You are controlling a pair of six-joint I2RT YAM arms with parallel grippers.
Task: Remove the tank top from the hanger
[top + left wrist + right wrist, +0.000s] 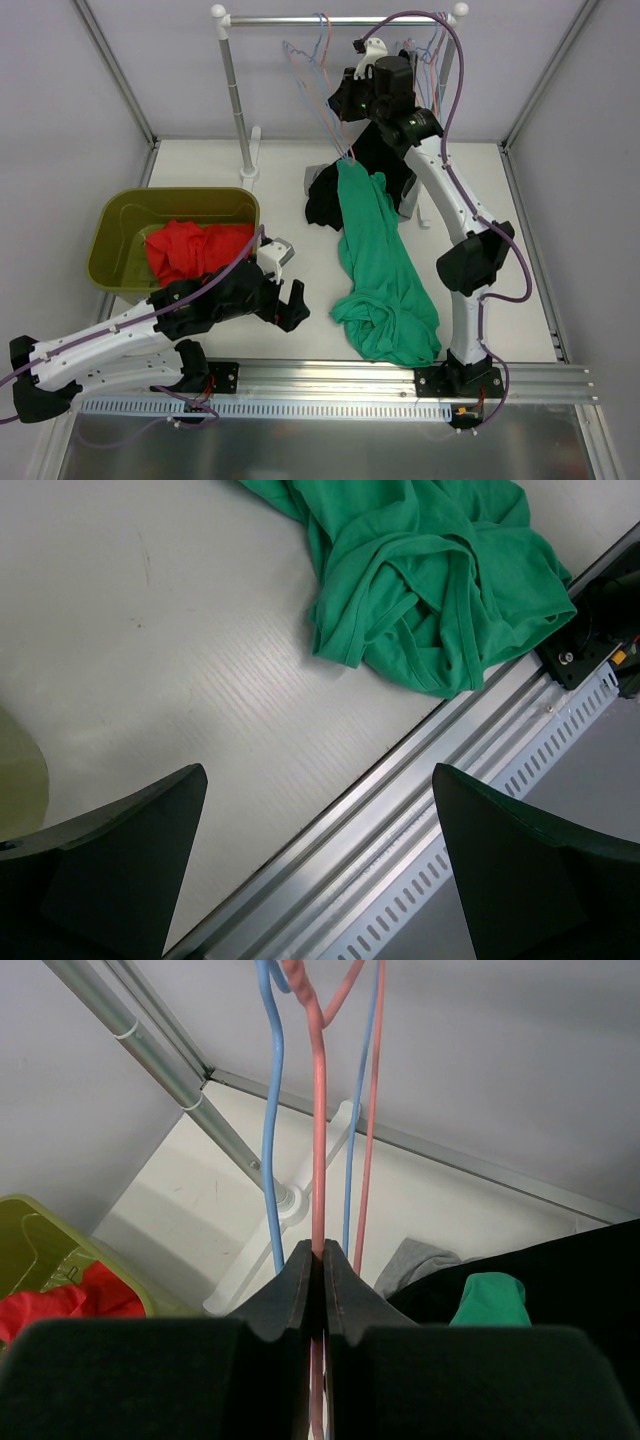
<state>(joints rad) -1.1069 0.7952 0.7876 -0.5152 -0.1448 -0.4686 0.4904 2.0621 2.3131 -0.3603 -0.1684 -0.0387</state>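
The green tank top [385,270] hangs by its top from a thin pink hanger [322,112] below the clothes rail. Most of it lies bunched on the white table. My right gripper [342,104] is up by the rail, shut on the pink hanger wire [318,1110], which runs straight between its closed jaws [318,1252]. A corner of the tank top [490,1300] shows below it. My left gripper [292,285] hovers low over the table's front edge, left of the green heap [430,570]. It stands wide open [318,775] with nothing in it.
An olive bin [115,225] holding a red garment [185,250] sits at the left. A black garment [325,195] and a grey cloth [415,1260] lie behind the tank top. More hangers [425,45] hang on the rail [330,20]. An aluminium track [420,810] runs along the front.
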